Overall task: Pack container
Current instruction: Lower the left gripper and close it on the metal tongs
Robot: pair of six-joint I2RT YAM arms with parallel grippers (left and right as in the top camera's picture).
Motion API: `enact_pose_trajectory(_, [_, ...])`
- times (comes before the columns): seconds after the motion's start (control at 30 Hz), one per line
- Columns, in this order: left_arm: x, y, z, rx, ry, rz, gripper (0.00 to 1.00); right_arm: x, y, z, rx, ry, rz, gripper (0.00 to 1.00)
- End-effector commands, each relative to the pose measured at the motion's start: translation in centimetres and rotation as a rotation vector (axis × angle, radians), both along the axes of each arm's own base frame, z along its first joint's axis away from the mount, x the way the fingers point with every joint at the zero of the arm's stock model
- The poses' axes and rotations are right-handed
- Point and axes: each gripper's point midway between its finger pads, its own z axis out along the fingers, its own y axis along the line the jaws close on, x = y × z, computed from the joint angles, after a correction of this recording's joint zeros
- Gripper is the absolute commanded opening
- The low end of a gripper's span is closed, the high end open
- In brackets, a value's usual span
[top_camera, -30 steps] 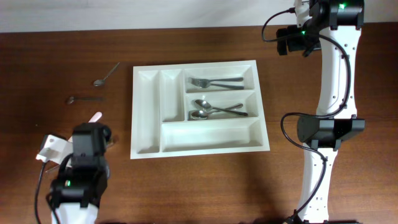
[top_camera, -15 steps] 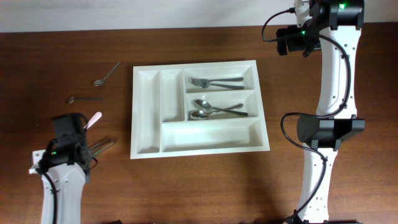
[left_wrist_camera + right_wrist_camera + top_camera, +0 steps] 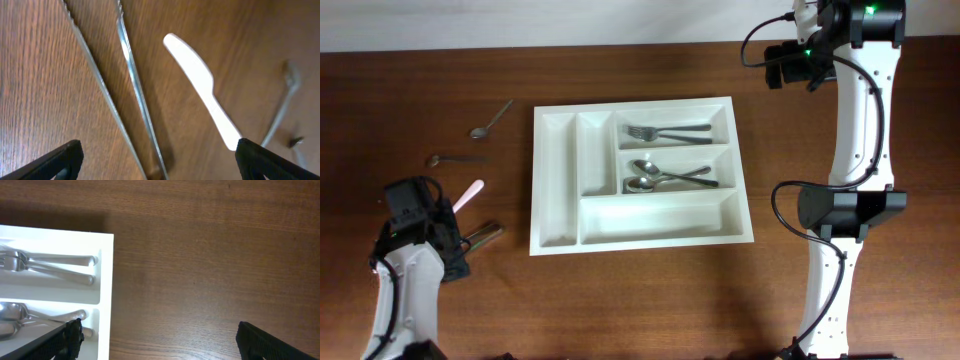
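The container (image 3: pixel 556 180) is a large white tray in the middle of the table. Its upper right compartment holds forks (image 3: pixel 665 131) and the one below holds spoons (image 3: pixel 665 177). Its right rim shows in the right wrist view (image 3: pixel 105 280). My left gripper (image 3: pixel 452 243) is open and empty at the lower left. Between its fingers (image 3: pixel 157 162) lie two thin silver cutlery pieces (image 3: pixel 135 85); a white plastic knife (image 3: pixel 200 80) lies just beyond them. My right gripper (image 3: pixel 785 65) is open and empty above bare table right of the tray (image 3: pixel 160 340).
Left of the tray lie a spoon (image 3: pixel 492 118), a small spoon (image 3: pixel 455 158), the white knife (image 3: pixel 470 193) and the silver pieces (image 3: pixel 485 235). The right arm's base (image 3: pixel 845 210) stands right of the tray.
My left arm has come down toward the silver pieces on the table. The right arm and the tray have not moved.
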Motion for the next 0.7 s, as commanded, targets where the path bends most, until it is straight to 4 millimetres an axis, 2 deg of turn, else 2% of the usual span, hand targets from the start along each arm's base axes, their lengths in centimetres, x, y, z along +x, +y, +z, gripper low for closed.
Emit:
enact_pose_trajectory(0.0, [0.7, -1.0, -0.1, -0.074, -0.024, -0.013, 0.99, -0.4, 0.3, 1.8, 0.009, -0.036, 0.004, 0.99])
enact_pose_trajectory(0.1, [0.9, -2.7, -0.4, -0.167, -0.036, -0.047, 0.99, -0.4, 0.4, 1.8, 0.009, -0.035, 0.004, 0.99])
enact_pose_trajectory(0.23, [0.2, -3.5, -0.7, -0.205, -0.012, -0.053, 0.99, -0.4, 0.4, 1.8, 0.009, -0.035, 0.004, 0.99])
enact_pose_trajectory(0.37, [0.1, -3.4, -0.7, -0.202, -0.007, -0.045, 0.99, -0.4, 0.4, 1.8, 0.009, -0.035, 0.004, 0.99])
enact_pose_trajectory(0.53, [-1.3, -4.0, -1.1, -0.264, 0.025, 0.1, 0.99, -0.4, 0.4, 1.8, 0.009, -0.036, 0.004, 0.99])
enact_pose_trajectory(0.67, [-1.2, -3.3, -1.1, -0.234, 0.021, 0.115, 0.99, -0.4, 0.3, 1.8, 0.009, -0.036, 0.004, 0.99])
